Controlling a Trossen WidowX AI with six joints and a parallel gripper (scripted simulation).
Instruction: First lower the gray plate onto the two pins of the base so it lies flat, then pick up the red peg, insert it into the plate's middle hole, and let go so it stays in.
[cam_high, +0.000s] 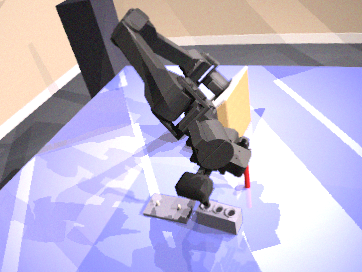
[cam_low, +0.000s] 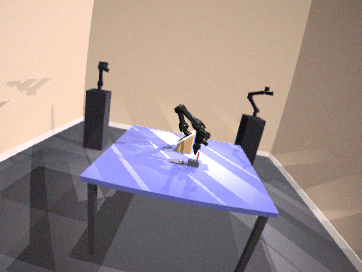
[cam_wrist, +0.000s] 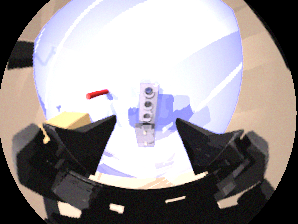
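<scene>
The gray plate (cam_high: 220, 215) (cam_wrist: 148, 101) (cam_low: 193, 162), a block with three holes in a row, lies on the blue table (cam_high: 310, 150) (cam_low: 150, 175). The flat base (cam_high: 166, 207) (cam_wrist: 144, 136) with two small pins lies right beside it, to its left in the top view. The plate is not on the pins. The red peg (cam_high: 247, 177) (cam_wrist: 97, 93) (cam_low: 198, 156) stands upright a little behind the plate. My gripper (cam_high: 200, 194) (cam_wrist: 145, 125) (cam_low: 197, 148) is open and empty. It hangs just above where the plate and base meet.
An orange wedge (cam_high: 237, 102) (cam_wrist: 70, 120) (cam_low: 186, 142) stands behind the peg, partly hidden by the arm. A dark pedestal (cam_high: 90, 40) (cam_low: 96, 117) stands off the table's far left corner, and another (cam_low: 248, 132) off the far right.
</scene>
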